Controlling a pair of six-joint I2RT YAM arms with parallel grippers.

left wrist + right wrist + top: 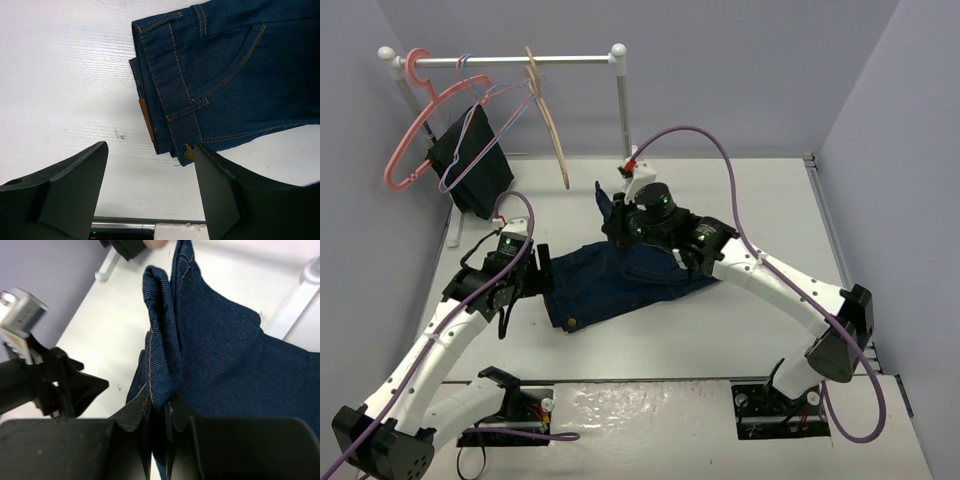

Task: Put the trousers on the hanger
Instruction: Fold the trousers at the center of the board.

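You had the right gripper (157, 407) clamped on a folded bunch of leg cloth from the trousers (620, 280). The pinched fold stood up out of its closed jaws, above the table (740, 330). That gripper sat over the far end of the jeans, near the middle of the table, with the right arm reaching in from the near right.

The rest of the trousers lay flat on the table, doubled over on itself, with the waist end pointing toward the near left. In the left wrist view you could see the brass button and orange-brown stitching at the waistband.

Your left gripper (150, 150) was spread wide and held nothing. It hovered just beside the waistband on its left, with the fingers raised off the table.

The hanger (552, 130) hung by its hook from the rail (500, 60) at the far left, well apart from the trousers. Further left on that rail hung the wire hangers (485, 100) and a pink hanger (408, 130), with a black cloth (470, 165) draped below them.
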